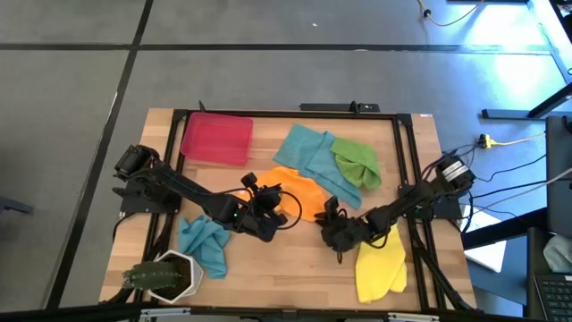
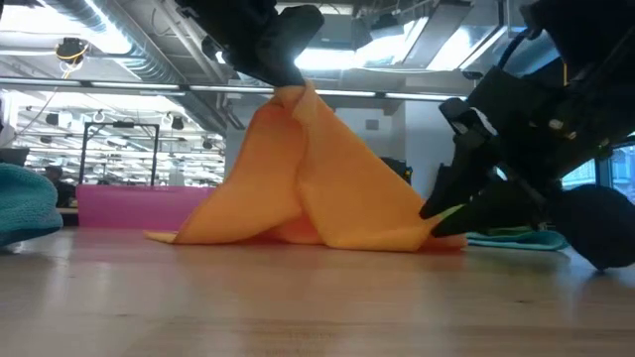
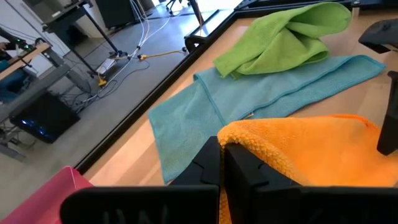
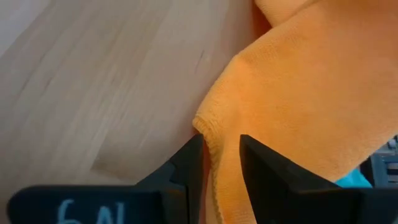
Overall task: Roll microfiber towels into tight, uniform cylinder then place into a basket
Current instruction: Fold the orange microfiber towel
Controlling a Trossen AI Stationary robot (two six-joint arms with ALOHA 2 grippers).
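A: Low view: orange towel [image 2: 308,183] pulled up into a tent at mid-table, peak pinched in the left gripper [image 2: 288,84], far hem between the right gripper's part-open fingers down at the board.

B: Confirmed from above. Orange towel [image 1: 295,192] between both arms, red basket [image 1: 217,139] well apart at the back left corner. Left fingers [image 3: 239,171] shut tight on the fold; right fingers [image 4: 186,165] part open around a thin edge of cloth [image 4: 311,93].

A: Best to lay it flat first. Probably lower the peak, draw the two grips apart, take out the slack before any rolling.

B: Agreed. Should keep the hem square to the table edge, otherwise likely a cone and not a cylinder.

A: Pose: left arm reaching in from the left, wrist raised over the towel. Right arm stretched low, gripper near the wood.

B: Other towels nearby: teal [image 1: 308,152], green [image 1: 357,161], yellow [image 1: 380,264], another teal-blue one [image 1: 206,241].
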